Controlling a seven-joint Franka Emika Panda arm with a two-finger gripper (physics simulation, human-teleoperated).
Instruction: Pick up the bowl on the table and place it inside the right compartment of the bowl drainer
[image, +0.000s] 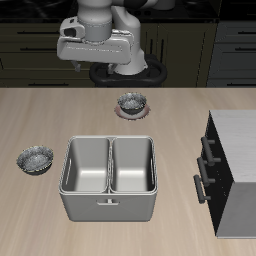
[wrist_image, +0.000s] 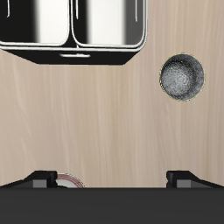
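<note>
The bowl (image: 35, 159) (wrist_image: 183, 76) is small, shallow and speckled silver-grey, and rests on the wooden table beside the bowl drainer (image: 108, 205) (wrist_image: 72, 51). The drainer is a light-grey tub with two square wells and a small front handle. Nothing lies in its right compartment (image: 132, 165) (wrist_image: 35, 19), nor in the other well. My gripper (image: 97, 55) (wrist_image: 112, 178) hangs high over the back of the table, far from the bowl and the drainer. It is open with nothing between its fingers (wrist_image: 39, 179).
A smaller, darker speckled bowl (image: 132, 102) sits on a pale round disc (wrist_image: 70, 179) farther back, under my gripper. A dark boxy cabinet (image: 232, 165) with bar handles stands beside the drainer, on the side away from the bowl.
</note>
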